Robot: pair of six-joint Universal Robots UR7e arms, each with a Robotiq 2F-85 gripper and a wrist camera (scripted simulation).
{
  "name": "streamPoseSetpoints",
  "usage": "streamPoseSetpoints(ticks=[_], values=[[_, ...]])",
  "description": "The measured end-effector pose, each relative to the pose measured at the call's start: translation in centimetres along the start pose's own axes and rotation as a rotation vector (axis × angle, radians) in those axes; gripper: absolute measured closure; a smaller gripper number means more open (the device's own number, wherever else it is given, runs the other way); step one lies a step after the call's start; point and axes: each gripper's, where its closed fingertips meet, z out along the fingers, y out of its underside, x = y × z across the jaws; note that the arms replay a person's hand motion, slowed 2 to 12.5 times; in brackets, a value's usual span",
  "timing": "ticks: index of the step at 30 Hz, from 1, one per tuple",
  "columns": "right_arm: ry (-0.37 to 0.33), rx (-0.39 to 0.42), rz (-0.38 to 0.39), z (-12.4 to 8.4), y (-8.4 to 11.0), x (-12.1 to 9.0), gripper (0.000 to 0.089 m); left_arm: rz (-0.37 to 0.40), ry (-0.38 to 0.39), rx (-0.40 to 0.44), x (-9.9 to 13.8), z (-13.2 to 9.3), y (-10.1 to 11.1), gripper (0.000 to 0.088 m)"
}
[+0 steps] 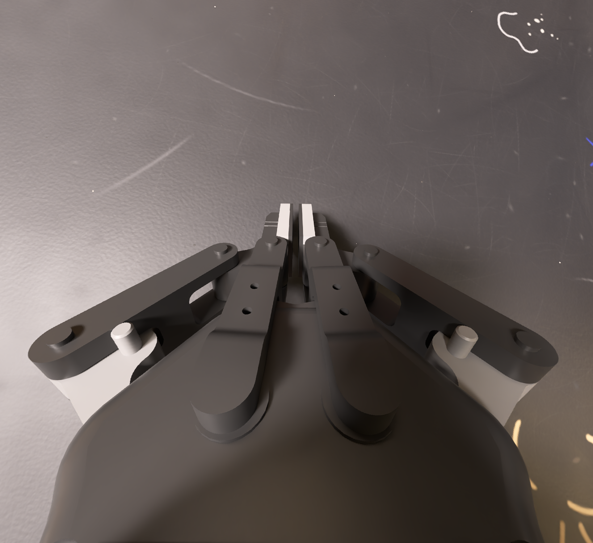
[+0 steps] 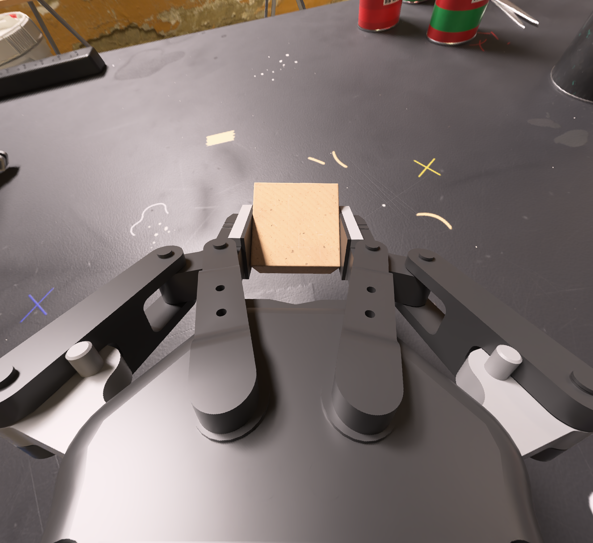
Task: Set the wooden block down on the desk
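Left end effector fingers nearly together; right end effector fingers spread, clamping.

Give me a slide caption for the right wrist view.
Right gripper fingers clamp the wooden block above the scuffed dark desk.

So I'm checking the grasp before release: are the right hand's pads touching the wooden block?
Touching. The right wrist view shows the right hand with both pads pressed flat against opposite sides of the wooden block, no gap.
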Motion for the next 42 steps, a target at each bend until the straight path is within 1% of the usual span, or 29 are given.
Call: streamPoseSetpoints(ticks=[9,23,42], values=[[0.03,-0.068,-0.012,0.6,1.2,0.5,0.0469,0.001,0.001,0.0,0.0,0.0,0.0,0.0852],[0.02,-0.124,-0.01,2.0,2.5,0.4,0.0469,0.007,0.004,0.003,0.0,0.0,0.0,0.0844],[0.124,-0.271,-0.02,3.5,5.4,2.1,0.0469,0.02,0.005,0.006,0.1,0.0,0.0,0.0831]])
